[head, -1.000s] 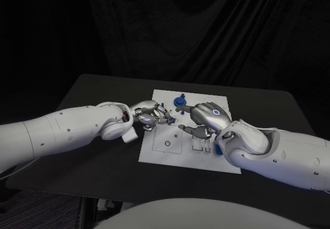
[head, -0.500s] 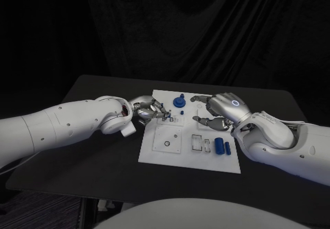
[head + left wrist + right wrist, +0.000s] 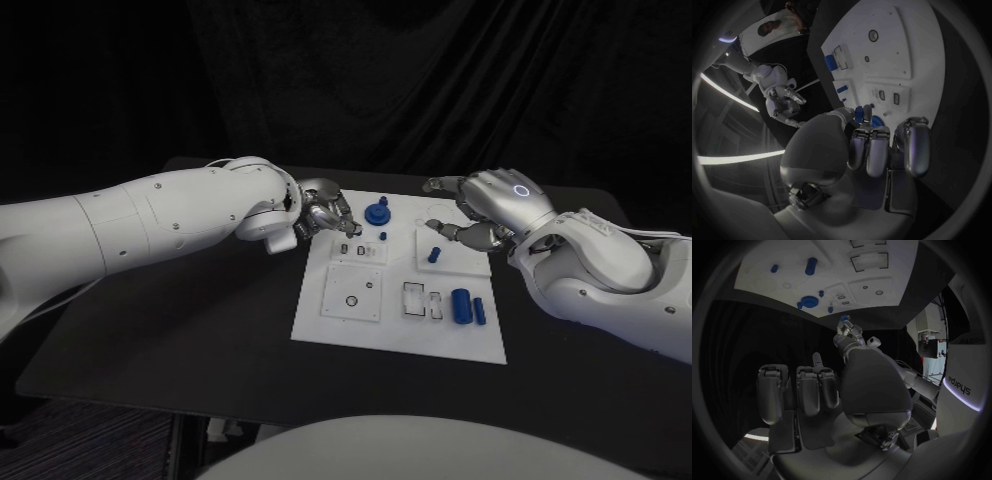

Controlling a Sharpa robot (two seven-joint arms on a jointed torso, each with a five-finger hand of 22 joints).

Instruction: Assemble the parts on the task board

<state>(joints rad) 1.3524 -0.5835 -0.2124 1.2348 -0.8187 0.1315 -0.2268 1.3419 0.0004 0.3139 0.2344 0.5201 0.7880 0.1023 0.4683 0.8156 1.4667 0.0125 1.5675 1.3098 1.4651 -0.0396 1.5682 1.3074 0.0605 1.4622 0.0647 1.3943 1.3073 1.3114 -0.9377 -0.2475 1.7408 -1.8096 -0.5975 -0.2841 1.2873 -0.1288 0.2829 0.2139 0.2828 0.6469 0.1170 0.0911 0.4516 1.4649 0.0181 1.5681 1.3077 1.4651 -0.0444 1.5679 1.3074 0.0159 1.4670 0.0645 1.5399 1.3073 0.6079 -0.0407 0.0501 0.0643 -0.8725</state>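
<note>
Both hands hung at the far end of the task board (image 3: 346, 325), one at each side

The white task board lay flat in the middle of the black bench (image 3: 188, 330). The left hand (image 3: 326, 212) sat over the board's far left corner with its fingers (image 3: 869, 150) curled in together, and a small blue part (image 3: 844, 318) showed at their tips, seemingly pinched. The right hand (image 3: 488, 208) hovered above the far right corner, fingers (image 3: 809, 390) loosely bent and a little apart, holding nothing. A blue knob-shaped part (image 3: 378, 213) stood upright near the board's far edge, just beside the left hand. A short blue peg (image 3: 434, 255) stood right of the board's centre, and a larger blue cylinder (image 3: 462, 305) lay nearer the robot on the right side, with a slim blue piece (image 3: 479, 309) just beside it
</note>
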